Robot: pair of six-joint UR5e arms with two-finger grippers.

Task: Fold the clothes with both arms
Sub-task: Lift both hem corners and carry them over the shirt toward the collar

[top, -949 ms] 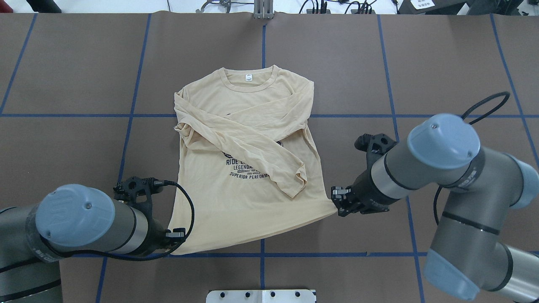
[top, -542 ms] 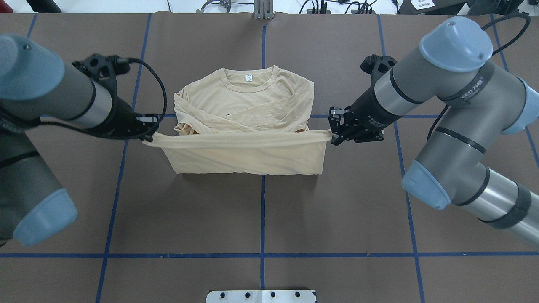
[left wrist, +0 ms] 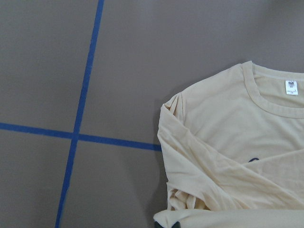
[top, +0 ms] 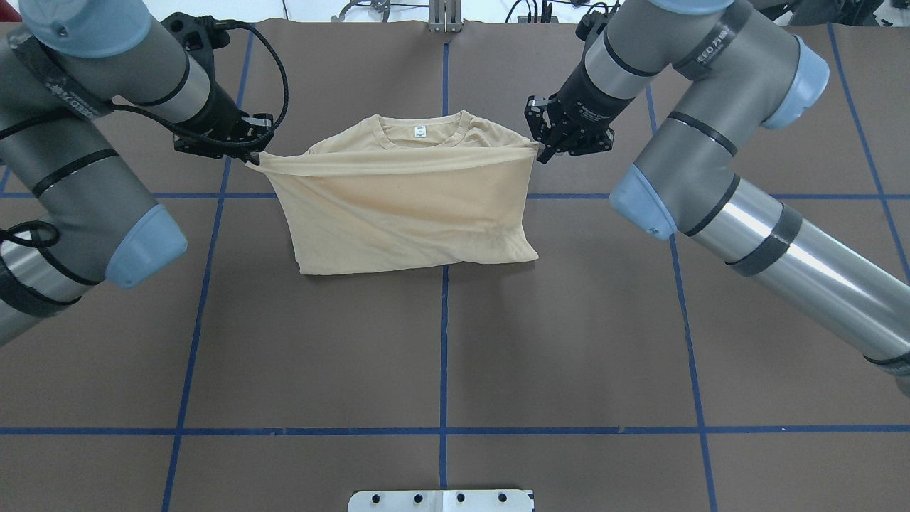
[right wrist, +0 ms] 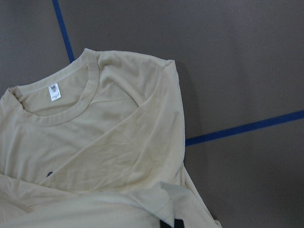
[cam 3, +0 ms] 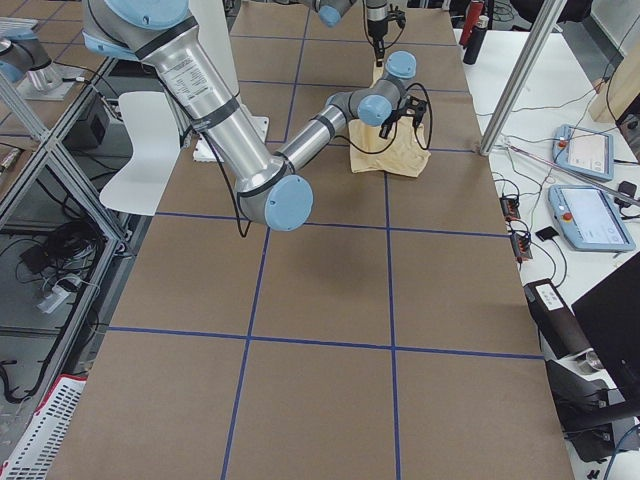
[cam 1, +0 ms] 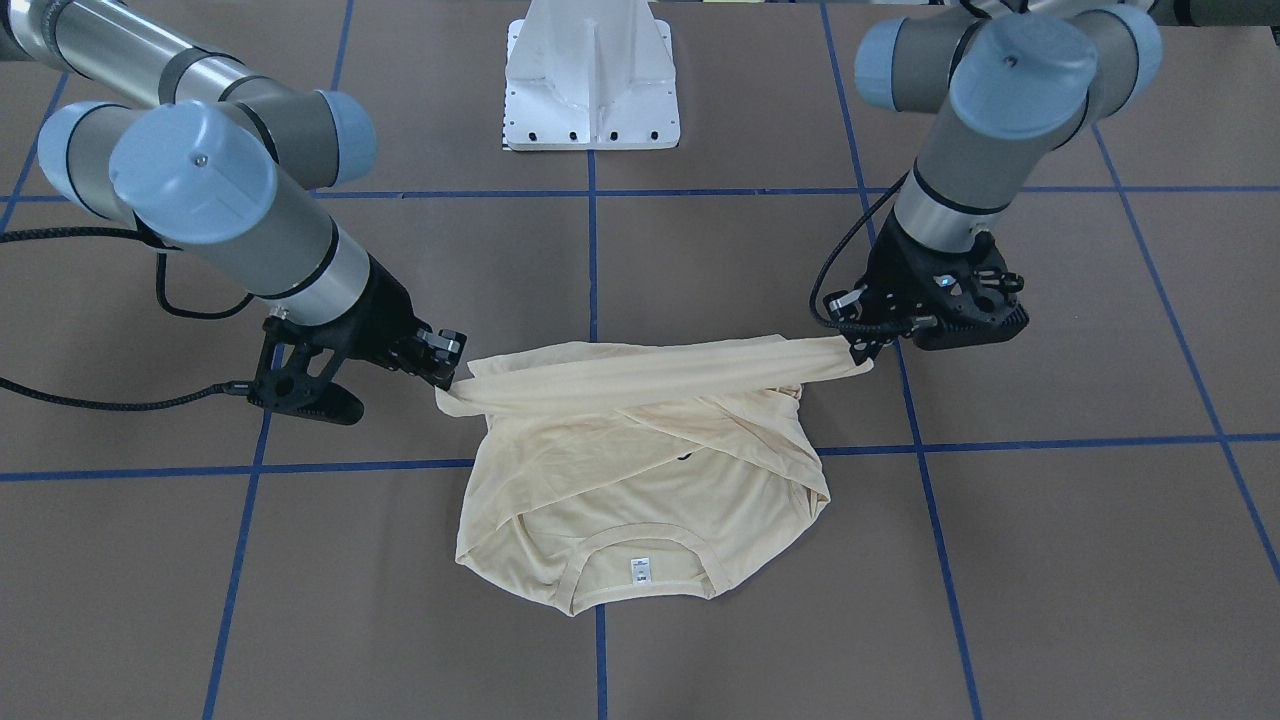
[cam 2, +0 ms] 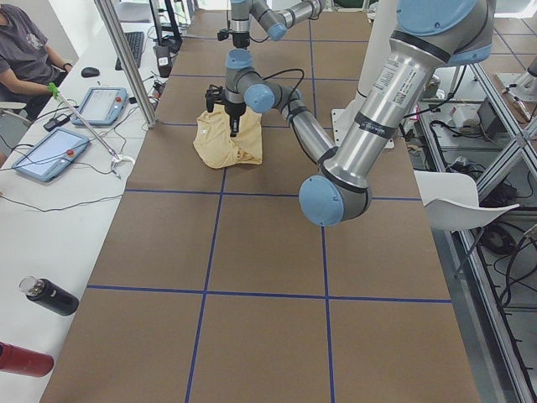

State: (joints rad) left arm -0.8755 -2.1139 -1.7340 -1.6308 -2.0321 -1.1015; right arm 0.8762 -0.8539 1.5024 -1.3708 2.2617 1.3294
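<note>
The cream shirt lies on the brown table, its lower half doubled up toward the collar and covering most of the print. Left gripper and right gripper each pinch a hem corner, stretching that edge taut just short of the neck label, white pedestal well apart

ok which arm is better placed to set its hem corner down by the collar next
Right, probably. The black right pincer grips the pale cream-yellow thin shirt by a hem corner already over the shoulder. The left pincer grips its corner out past the shirt's side edge.
</note>
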